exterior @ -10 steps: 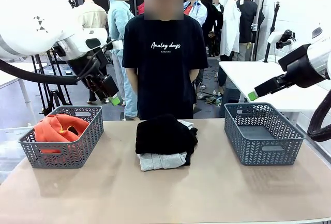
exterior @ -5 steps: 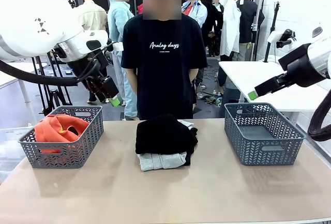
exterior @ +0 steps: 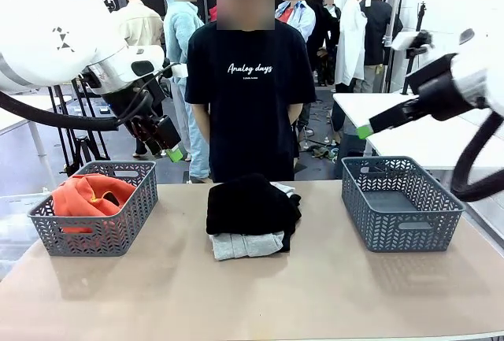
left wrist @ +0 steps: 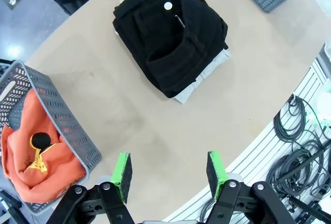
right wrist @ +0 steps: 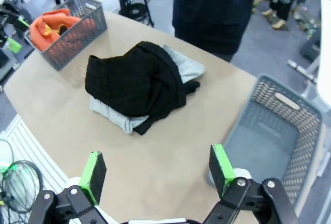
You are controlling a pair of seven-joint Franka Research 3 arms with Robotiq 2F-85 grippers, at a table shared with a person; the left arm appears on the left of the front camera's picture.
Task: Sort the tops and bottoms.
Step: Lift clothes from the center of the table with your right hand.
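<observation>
A black bottoms garment (exterior: 252,203) lies on top of a light grey top (exterior: 246,245) in a pile at the table's middle. The orange top (exterior: 90,195) sits in the left basket (exterior: 118,235). My left gripper (exterior: 175,153) hangs open in the air above that basket's far right corner. High above the right basket (exterior: 402,227), my right gripper (exterior: 365,131) is open too. The left wrist view has the black bottoms (left wrist: 173,38), the grey top's edge (left wrist: 207,74) and the orange top (left wrist: 31,157) beyond my empty left gripper (left wrist: 168,169). My right gripper (right wrist: 158,169) looks down on the black bottoms (right wrist: 137,81).
A person in a black T-shirt (exterior: 250,105) stands at the far edge behind the pile, hands behind the back. The right basket (right wrist: 274,141) has nothing in it. Bare tabletop (exterior: 252,294) stretches in front of the pile. Cables (left wrist: 300,151) hang off the near side.
My right gripper has swung left and slightly up, toward the table's middle. The left arm has hardly moved, and the clothes lie as before.
</observation>
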